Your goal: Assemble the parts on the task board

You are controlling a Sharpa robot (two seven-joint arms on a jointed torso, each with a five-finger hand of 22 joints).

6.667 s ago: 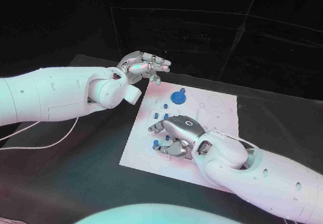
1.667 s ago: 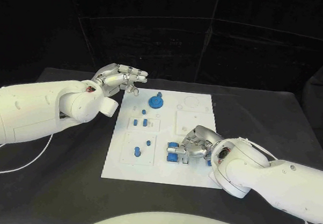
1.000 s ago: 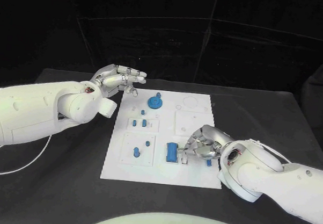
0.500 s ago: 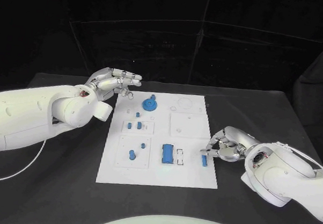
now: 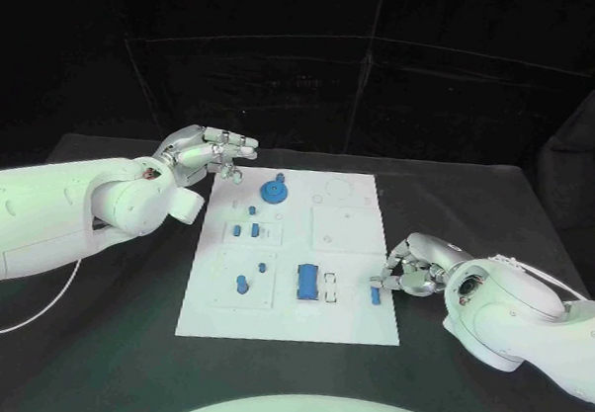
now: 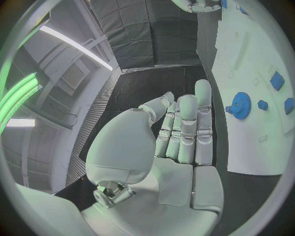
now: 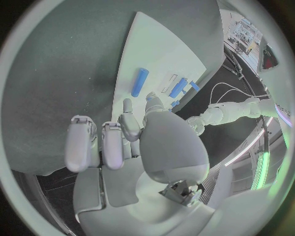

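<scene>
Two white arms reach over the black table (image 5: 72, 311), and the white task board (image 5: 350, 321) lies flat in the middle between them. The left hand (image 5: 206, 150) is raised beside the far left corner of the board, apart from it. In the left wrist view its fingers (image 6: 184, 129) are straight and lie close to each other, and nothing is in the palm, so this hand holds nothing.

The right hand (image 5: 413, 268) is at the right edge of the board, over the table. Its fingers are bent inward, and the fingertips (image 5: 380, 279) are above a small blue peg (image 5: 375, 296) that lies near the right edge of the board. From the head view I cannot tell if they touch this peg. In the right wrist view the fingers (image 7: 104, 145) are curled, and the thumb hides what is under it, so I cannot tell if the hand grips something.

Several blue parts are on the board. A blue gear (image 5: 273, 193) with a short stem stands at the far end. A long blue block (image 5: 307, 282) lies in the middle part, just beside a narrow slot. Near the left side there are some small blue pieces (image 5: 245, 230) and one more blue pin (image 5: 241, 284) closer to the robot.
</scene>
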